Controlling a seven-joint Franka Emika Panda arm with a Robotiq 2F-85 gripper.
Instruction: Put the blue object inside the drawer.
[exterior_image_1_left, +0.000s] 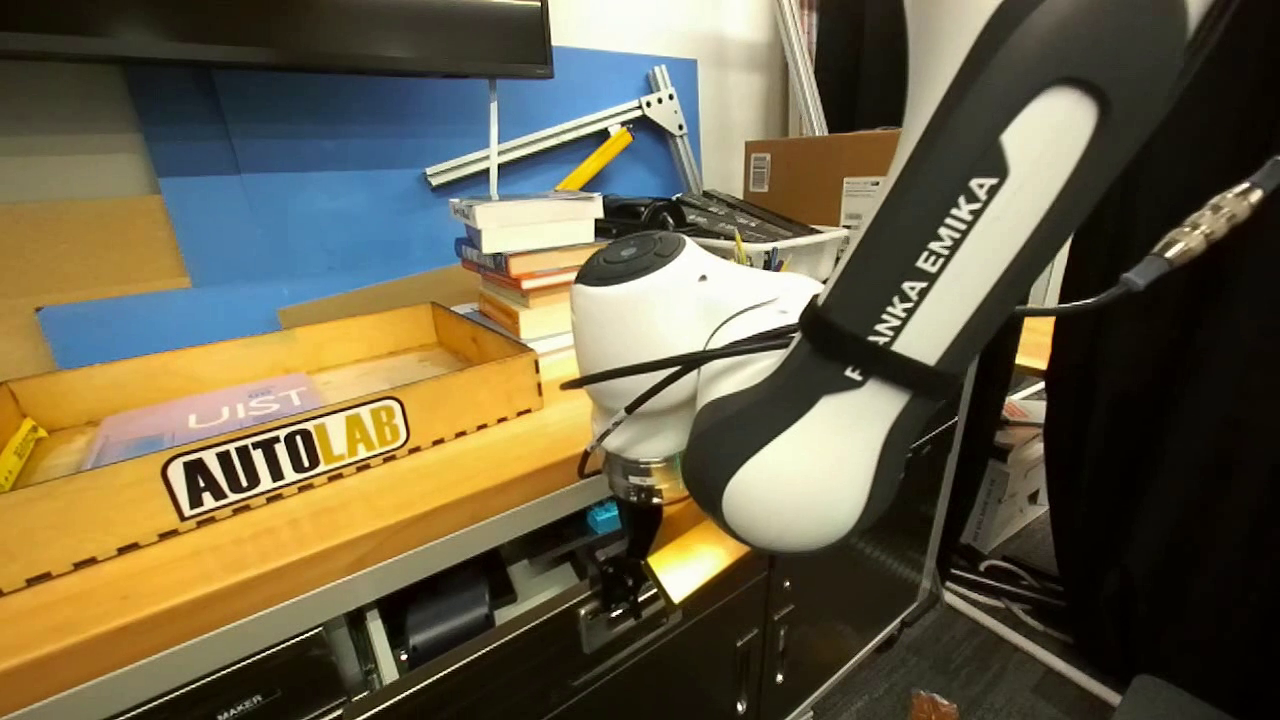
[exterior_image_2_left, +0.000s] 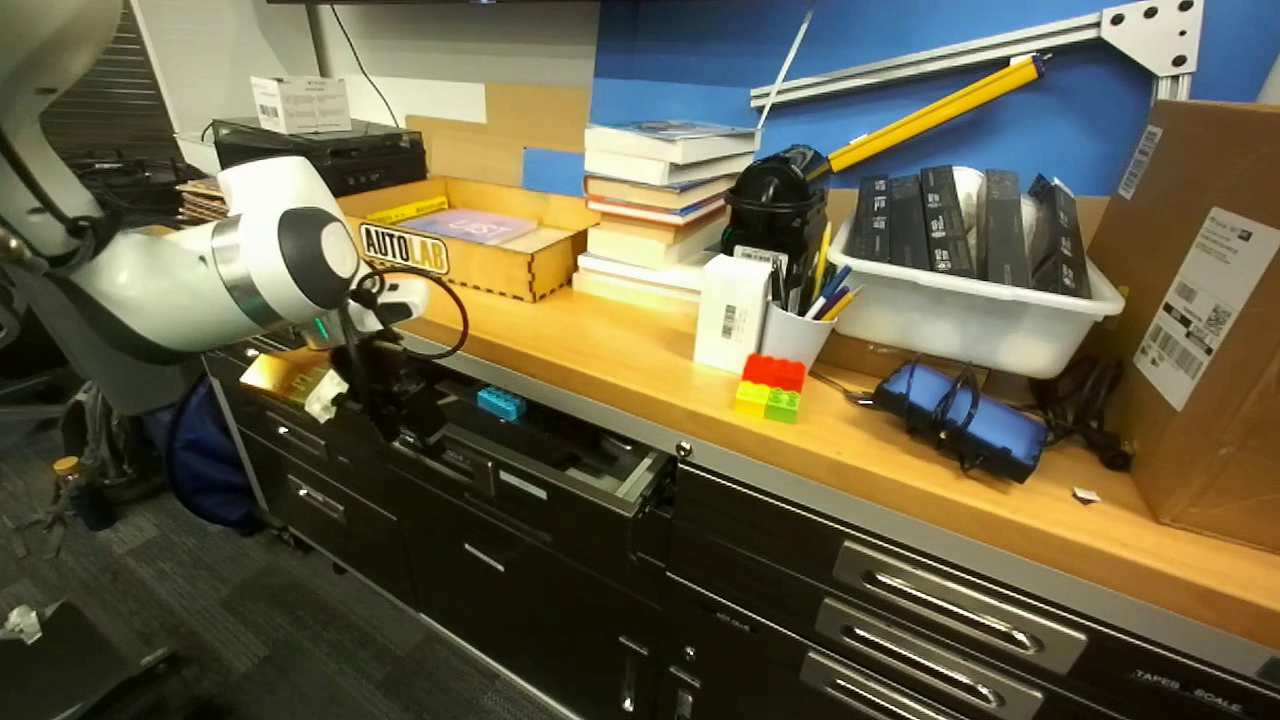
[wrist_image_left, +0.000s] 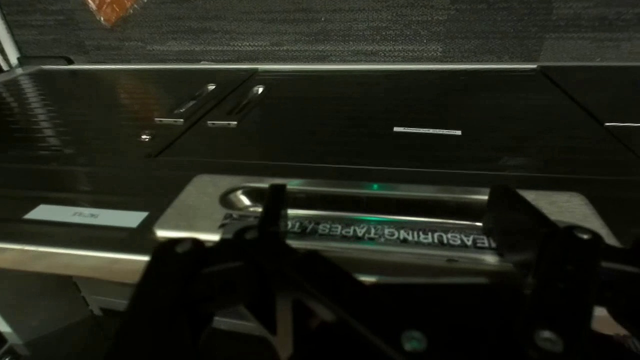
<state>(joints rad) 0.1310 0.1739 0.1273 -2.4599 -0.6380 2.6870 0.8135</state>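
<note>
The blue object, a small light-blue block (exterior_image_1_left: 604, 517) (exterior_image_2_left: 501, 403), lies inside the open drawer in both exterior views, near the counter edge. The drawer (exterior_image_1_left: 500, 650) (exterior_image_2_left: 570, 505) is pulled out partway, with dark and pale grey items inside. Its silvery handle (wrist_image_left: 370, 218), with a label reading "MEASURING TAPES", shows in the wrist view. My gripper (exterior_image_1_left: 622, 590) (exterior_image_2_left: 395, 420) (wrist_image_left: 390, 205) points down at the drawer front, over the handle. Its two fingers are wide apart, with nothing held between them; the handle shows in the gap. Whether they touch it I cannot tell. The block is hidden in the wrist view.
The wooden counter (exterior_image_2_left: 600, 350) overhangs the back of the drawer. On it stand an "AUTOLAB" wooden tray (exterior_image_1_left: 490, 385), a book stack (exterior_image_2_left: 660, 200), coloured bricks (exterior_image_2_left: 770, 385) and a white bin (exterior_image_2_left: 960, 310). Closed drawers with bar handles (exterior_image_2_left: 950, 610) are beside the open one.
</note>
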